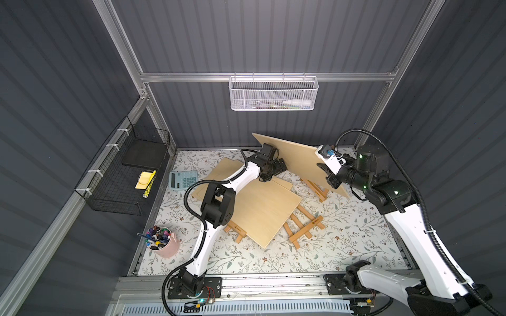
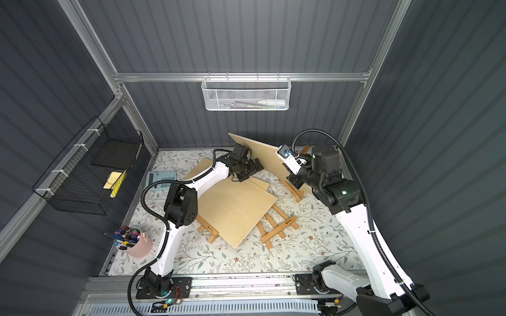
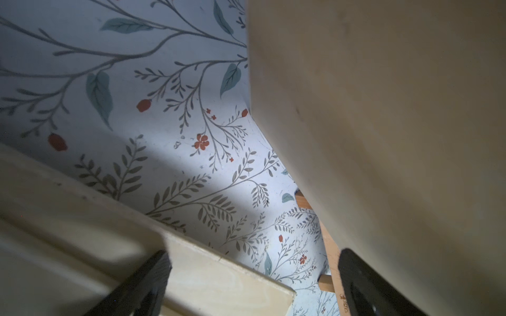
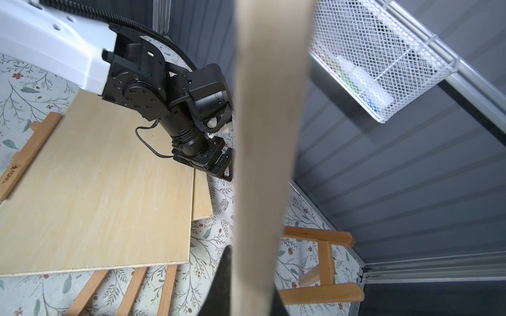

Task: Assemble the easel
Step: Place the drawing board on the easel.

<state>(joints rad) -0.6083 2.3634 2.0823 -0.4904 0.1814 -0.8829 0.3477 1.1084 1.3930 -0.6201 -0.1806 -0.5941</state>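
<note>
Both top views: even overhead light, floral-patterned white tabletop [image 1: 246,262] bright, dark grey ribbed walls [image 1: 54,82] dim, shadows faint. Left wrist view: dim, broad shadows on the print; close pale plywood board [image 3: 383,136] soft, its edge bowed. Right wrist view: board edge blurred, background sharp.

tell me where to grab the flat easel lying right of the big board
Probably the crossbar, from straight above, pinching across its narrow width. The easel lies flat on the mat, and that bar sits clear of the board overlapping its slat ends.
</note>
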